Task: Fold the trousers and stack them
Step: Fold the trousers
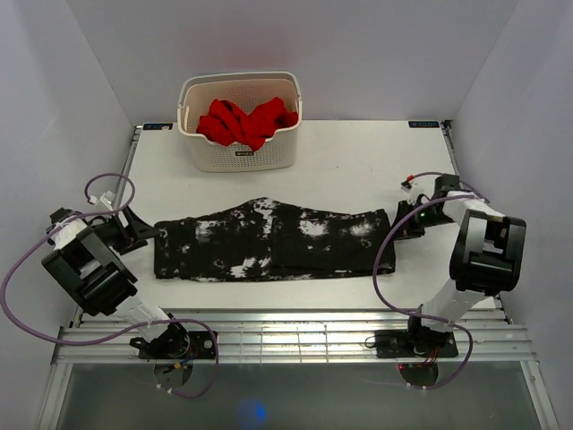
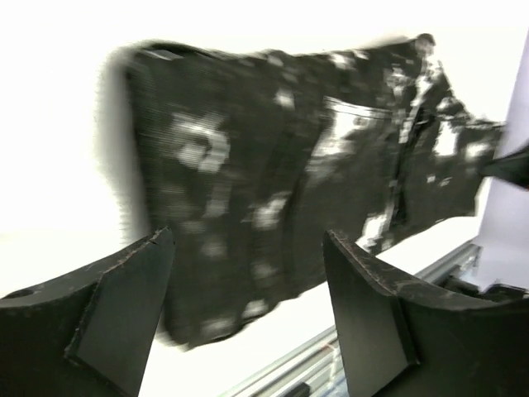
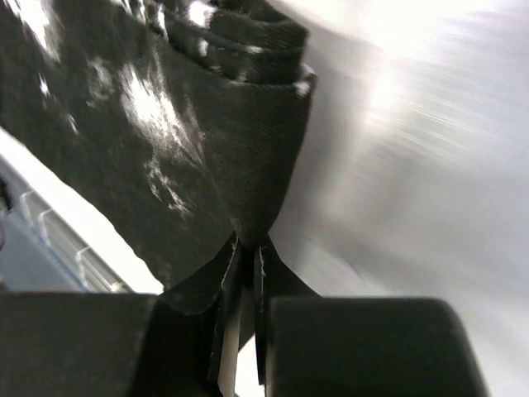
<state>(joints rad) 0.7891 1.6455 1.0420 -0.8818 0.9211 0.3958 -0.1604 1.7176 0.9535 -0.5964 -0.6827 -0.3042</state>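
The trousers (image 1: 269, 240), black with white speckles, lie flat across the middle of the table, folded lengthwise. My left gripper (image 1: 141, 235) is open and empty just off their left end; in the left wrist view its fingers (image 2: 124, 306) stand wide apart with the trousers (image 2: 281, 174) spread beyond them. My right gripper (image 1: 400, 224) is shut on the trousers' right end. In the right wrist view the jaws pinch a fold of the black fabric (image 3: 248, 165) and lift it a little off the table.
A white basket (image 1: 240, 154) with a bright red garment (image 1: 246, 121) stands at the back of the table. The table's front edge has metal rails (image 1: 286, 336). Purple cables loop beside both arms. Grey walls enclose the left, right and back.
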